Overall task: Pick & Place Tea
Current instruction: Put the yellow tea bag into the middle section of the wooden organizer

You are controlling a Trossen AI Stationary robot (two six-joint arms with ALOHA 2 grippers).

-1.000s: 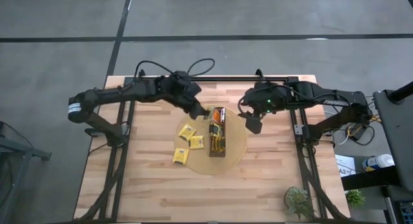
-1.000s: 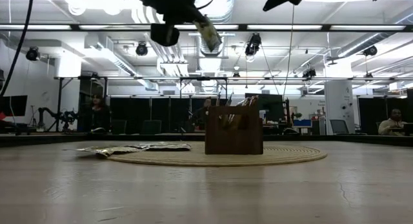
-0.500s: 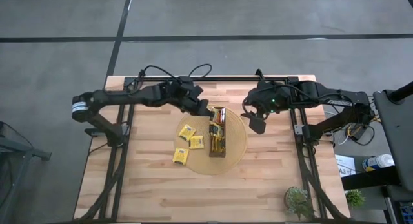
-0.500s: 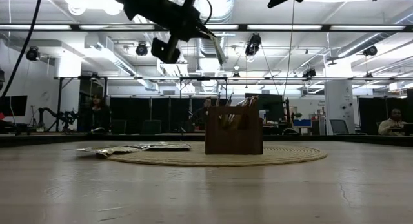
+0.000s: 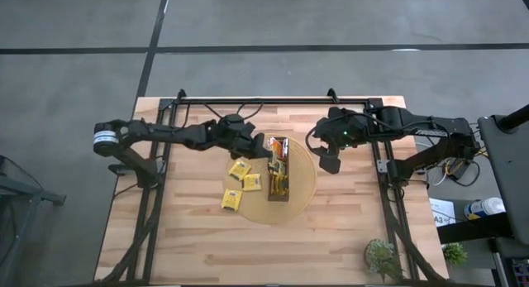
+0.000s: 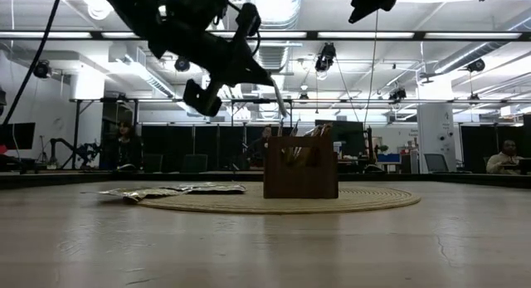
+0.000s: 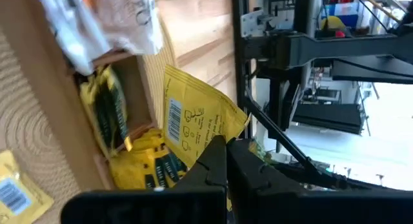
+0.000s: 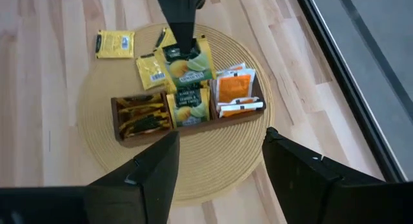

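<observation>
Pinching a yellow sachet (image 7: 193,124), our left gripper (image 5: 258,145) hangs just over the tray (image 5: 279,169), at its left edge near the middle compartment. The right wrist view lays the compartments open: orange sachets (image 8: 235,91) at one end, green-and-yellow ones (image 8: 188,106) in the middle, dark yellow ones (image 8: 139,114) at the other. Three loose sachets (image 5: 240,184) lie on the disc (image 5: 304,188), left of the tray. Our right gripper (image 5: 326,160) waits, fingers spread, above the disc's right rim. From table height, the tray (image 6: 300,167) hides its contents, and the right gripper is cut off by the frame.
</observation>
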